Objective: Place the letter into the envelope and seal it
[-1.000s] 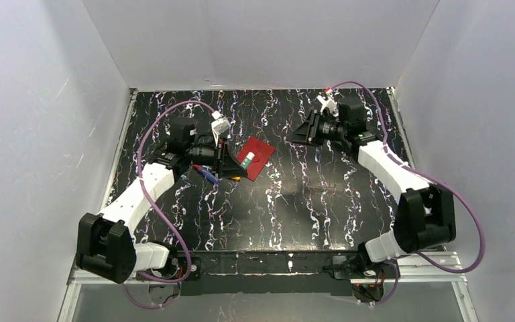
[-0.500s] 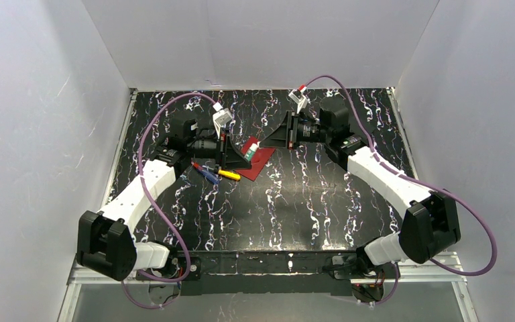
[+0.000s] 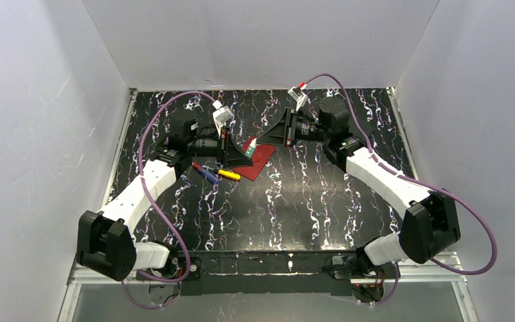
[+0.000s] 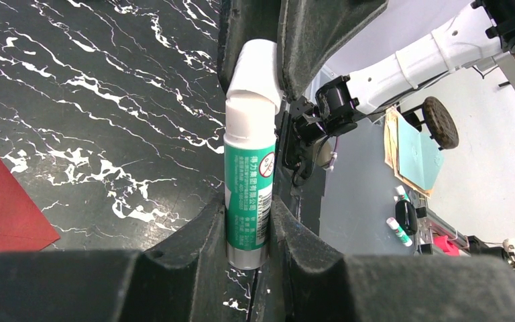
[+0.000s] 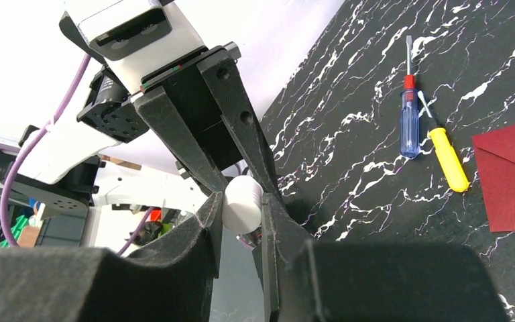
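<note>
The dark red envelope [image 3: 260, 163] lies flat on the black marbled table; a corner of it shows in the left wrist view [image 4: 0, 208] and in the right wrist view [image 5: 513, 178]. The white letter is not in view. My left gripper [image 3: 241, 155] is shut on the green body of a glue stick [image 4: 248, 178] and holds it above the envelope's left part. My right gripper [image 3: 259, 140] meets it from the right and is shut on the stick's white cap [image 5: 243, 204], which also shows in the left wrist view [image 4: 255, 67].
A blue screwdriver [image 3: 205, 174] and a yellow screwdriver [image 3: 229, 174] lie side by side just left of the envelope, below the left gripper; both show in the right wrist view, blue [image 5: 409, 117] and yellow [image 5: 448, 159]. White walls enclose the table.
My right gripper has swung left from the back right and closed on the glue stick's cap. My left gripper has lifted the stick slightly.
</note>
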{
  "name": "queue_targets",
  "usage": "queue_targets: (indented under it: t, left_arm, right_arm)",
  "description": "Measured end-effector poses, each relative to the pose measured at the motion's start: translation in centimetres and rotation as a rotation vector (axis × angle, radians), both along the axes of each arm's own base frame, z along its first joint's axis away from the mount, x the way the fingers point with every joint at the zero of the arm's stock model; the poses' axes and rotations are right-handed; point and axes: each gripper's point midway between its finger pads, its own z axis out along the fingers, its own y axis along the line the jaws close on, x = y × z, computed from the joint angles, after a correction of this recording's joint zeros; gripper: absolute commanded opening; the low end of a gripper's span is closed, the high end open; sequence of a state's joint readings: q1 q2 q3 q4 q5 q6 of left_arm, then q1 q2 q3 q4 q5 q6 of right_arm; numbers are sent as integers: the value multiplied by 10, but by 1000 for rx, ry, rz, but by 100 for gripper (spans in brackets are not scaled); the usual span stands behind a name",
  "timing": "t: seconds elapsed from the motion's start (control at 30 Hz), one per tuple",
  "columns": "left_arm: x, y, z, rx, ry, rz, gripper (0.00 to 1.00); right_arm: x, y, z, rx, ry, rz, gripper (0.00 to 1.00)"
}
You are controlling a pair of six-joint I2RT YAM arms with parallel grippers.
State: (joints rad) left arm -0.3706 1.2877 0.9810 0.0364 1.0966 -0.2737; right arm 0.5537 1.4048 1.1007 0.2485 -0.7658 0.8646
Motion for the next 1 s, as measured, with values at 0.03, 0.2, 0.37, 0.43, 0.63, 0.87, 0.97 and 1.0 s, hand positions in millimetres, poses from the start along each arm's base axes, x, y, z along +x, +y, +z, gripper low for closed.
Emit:
queue_targets:
  t: [0.03, 0.2, 0.37, 0.43, 0.63, 0.87, 0.97, 1.0]
  left_arm:
    - [0, 0, 0, -1, -1, 0, 0]
    - [0, 0, 1, -3, -17, -8, 0]
    - [-6, 3, -8, 32, -36, -37, 0]
    - [-8, 5, -13, 54, -49, -50, 0]
    - [-13, 10, -25, 120, -72, -96, 0]
    - [-16, 13, -35, 179, -68, -140, 0]
    - [-20, 15, -39, 213, -67, -160, 0]
    - [-20, 16, -40, 224, -69, -166, 0]
  right_arm:
    - [0, 0, 0, 2, 2, 0, 14]
    - [-1, 1, 0, 6, 9, 8, 12]
    - [-7, 1, -10, -36, 1, 62, 10]
    - [-9, 2, -14, -60, -3, 99, 10]
    - [-17, 2, -30, -134, 3, 195, 8]
    - [-22, 4, -41, -189, -12, 253, 7]
    - [-26, 6, -46, -211, -13, 274, 5]
    - [-27, 6, -48, -216, -13, 281, 4]
